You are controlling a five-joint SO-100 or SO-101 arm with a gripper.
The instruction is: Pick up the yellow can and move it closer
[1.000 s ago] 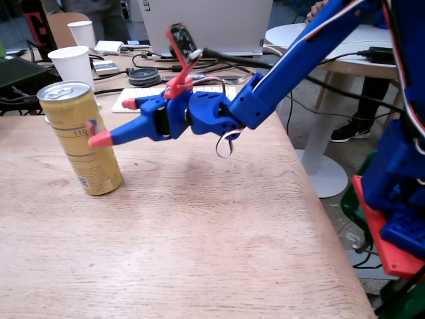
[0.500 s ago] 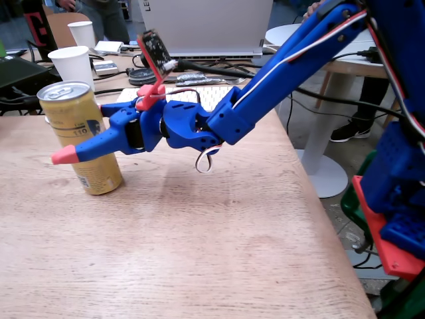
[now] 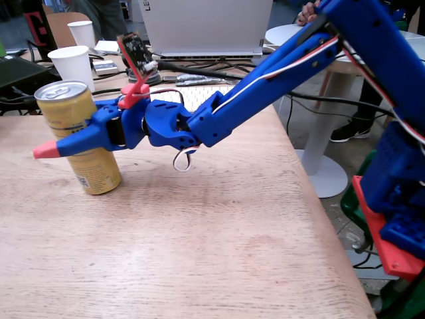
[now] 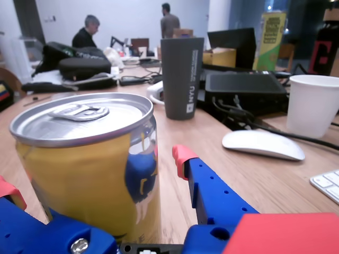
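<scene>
the yellow can (image 3: pixel 78 136) is bracketed by the gripper (image 3: pixel 56 143), upright on the table; whether the fingers (image 4: pixel 206 190) are clamped on it cannot be told.

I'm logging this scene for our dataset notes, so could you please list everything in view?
yellow can: one, yellow-gold, upright on the table between the fingers.
paper cups: two, white, behind the can.
tumbler: one, dark grey, wrist view centre.
mouse: one, white, by a keyboard corner.
laptop: one, grey, far edge.
table: one, light wood.
gripper: one, blue, red tips, jaws around the can; contact unclear.
</scene>
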